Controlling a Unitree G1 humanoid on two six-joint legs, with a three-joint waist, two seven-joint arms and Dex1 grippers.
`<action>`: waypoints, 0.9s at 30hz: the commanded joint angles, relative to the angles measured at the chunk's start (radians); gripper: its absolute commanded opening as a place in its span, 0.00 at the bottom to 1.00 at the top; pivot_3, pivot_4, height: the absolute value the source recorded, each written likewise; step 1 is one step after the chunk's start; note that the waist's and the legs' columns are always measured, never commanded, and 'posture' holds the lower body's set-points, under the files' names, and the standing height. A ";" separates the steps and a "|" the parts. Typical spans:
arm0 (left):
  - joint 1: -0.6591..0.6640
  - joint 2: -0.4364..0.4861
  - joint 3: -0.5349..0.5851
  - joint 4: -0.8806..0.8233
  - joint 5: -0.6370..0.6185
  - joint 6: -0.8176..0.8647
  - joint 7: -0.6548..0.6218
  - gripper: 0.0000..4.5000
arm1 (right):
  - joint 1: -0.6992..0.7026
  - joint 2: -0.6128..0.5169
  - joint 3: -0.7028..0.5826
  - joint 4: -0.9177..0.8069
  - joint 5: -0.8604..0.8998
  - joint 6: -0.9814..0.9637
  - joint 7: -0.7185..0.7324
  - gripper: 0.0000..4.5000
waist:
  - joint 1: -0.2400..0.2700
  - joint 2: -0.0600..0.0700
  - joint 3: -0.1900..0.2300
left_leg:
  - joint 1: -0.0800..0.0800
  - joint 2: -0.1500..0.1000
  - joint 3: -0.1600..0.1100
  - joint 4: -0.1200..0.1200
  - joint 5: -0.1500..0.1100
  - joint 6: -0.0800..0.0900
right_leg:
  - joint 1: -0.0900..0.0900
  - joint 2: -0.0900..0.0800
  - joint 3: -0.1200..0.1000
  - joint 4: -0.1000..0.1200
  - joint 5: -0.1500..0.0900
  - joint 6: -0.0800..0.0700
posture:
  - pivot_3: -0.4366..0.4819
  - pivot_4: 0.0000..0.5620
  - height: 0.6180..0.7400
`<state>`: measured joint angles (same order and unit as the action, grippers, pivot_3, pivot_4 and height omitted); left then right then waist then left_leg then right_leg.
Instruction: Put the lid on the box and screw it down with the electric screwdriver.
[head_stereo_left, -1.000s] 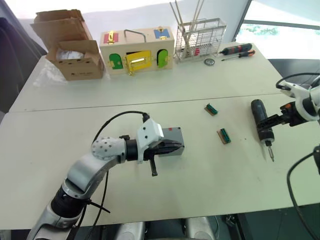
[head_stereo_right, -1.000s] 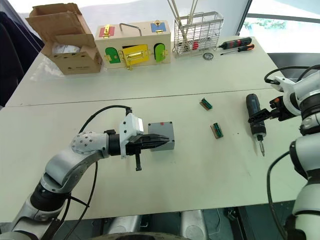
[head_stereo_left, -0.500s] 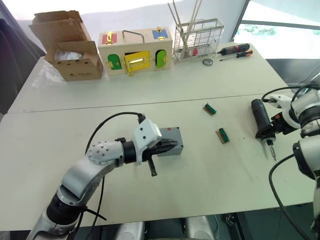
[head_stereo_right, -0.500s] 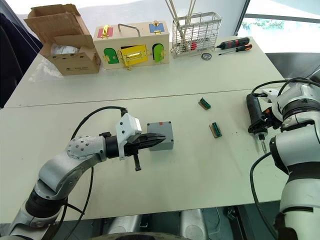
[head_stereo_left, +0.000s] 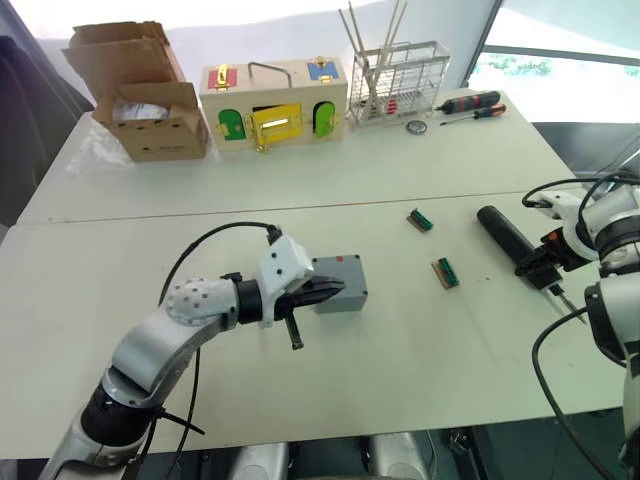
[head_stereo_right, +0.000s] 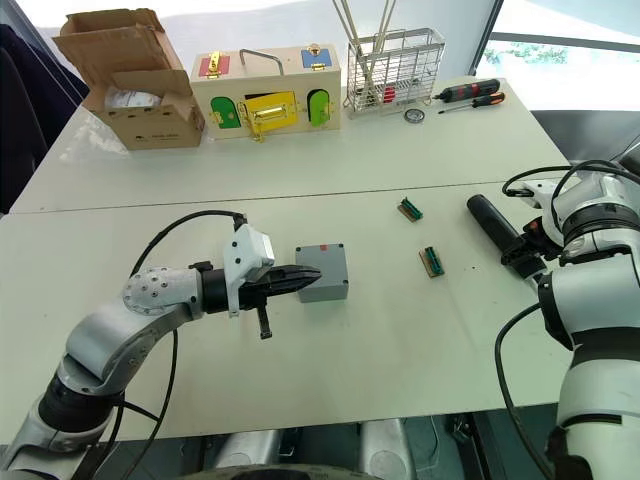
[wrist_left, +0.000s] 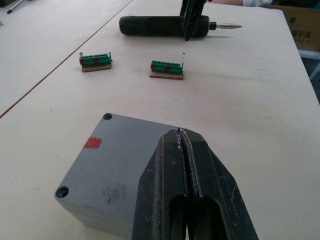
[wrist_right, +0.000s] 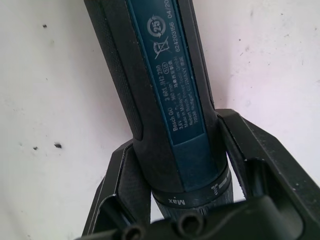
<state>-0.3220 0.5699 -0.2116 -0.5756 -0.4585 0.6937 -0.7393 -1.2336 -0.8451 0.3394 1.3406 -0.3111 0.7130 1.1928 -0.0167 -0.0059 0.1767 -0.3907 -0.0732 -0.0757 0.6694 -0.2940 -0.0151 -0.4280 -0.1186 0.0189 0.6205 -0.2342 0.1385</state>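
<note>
Gripping the electric screwdriver (head_stereo_left: 510, 237), right hand (head_stereo_left: 541, 270); left hand (wrist_left: 182, 150) clenched over box (wrist_left: 112, 170).

Left gripper (head_stereo_left: 325, 290) fingers pressed together, arm bent inward; right gripper (head_stereo_left: 540, 268) clamped, wrist low

Two pale tables (head_stereo_left: 420, 350) meet edge to edge. The near one holds a grey box (head_stereo_left: 338, 283), two green connector blocks (head_stereo_left: 446, 271) and a black electric screwdriver (head_stereo_left: 508, 238).
</note>
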 joint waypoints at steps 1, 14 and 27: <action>-0.032 0.020 0.042 0.020 -0.020 -0.014 -0.035 0.00 | -0.037 -0.018 -0.109 -0.009 0.071 0.018 -0.078 0.41 | -0.004 0.000 0.000 | 0.000 0.000 0.001 0.000 0.000 0.000 | 0.000 0.000 0.001 0.000 0.000 0.000 | 0.48 0.27 0.95; -0.124 0.072 0.124 0.207 -0.096 -0.006 -0.178 0.00 | 0.243 0.310 -1.021 -1.351 0.803 0.198 -0.447 0.41 | 0.002 0.009 0.004 | -0.007 0.003 0.003 -0.002 0.000 0.000 | -0.014 0.000 0.000 0.012 0.000 0.000 | 0.48 0.27 0.95; -0.153 0.002 0.072 0.273 -0.034 -0.031 -0.141 0.00 | 0.668 0.652 -0.741 -1.882 1.072 0.200 -0.656 0.41 | 0.001 0.011 0.003 | -0.016 0.000 -0.004 0.011 0.000 0.000 | -0.015 -0.001 -0.001 0.015 0.000 0.000 | 0.48 0.27 0.95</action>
<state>-0.4642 0.5728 -0.1495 -0.2842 -0.4990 0.6826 -0.8868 -0.5664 -0.1761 -0.4415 -0.4695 0.7672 0.9988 0.5108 -0.0157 0.0047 0.1796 -0.4064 -0.0733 -0.0792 0.6810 -0.2941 -0.0146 -0.4431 -0.1197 0.0182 0.6357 -0.2343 0.1387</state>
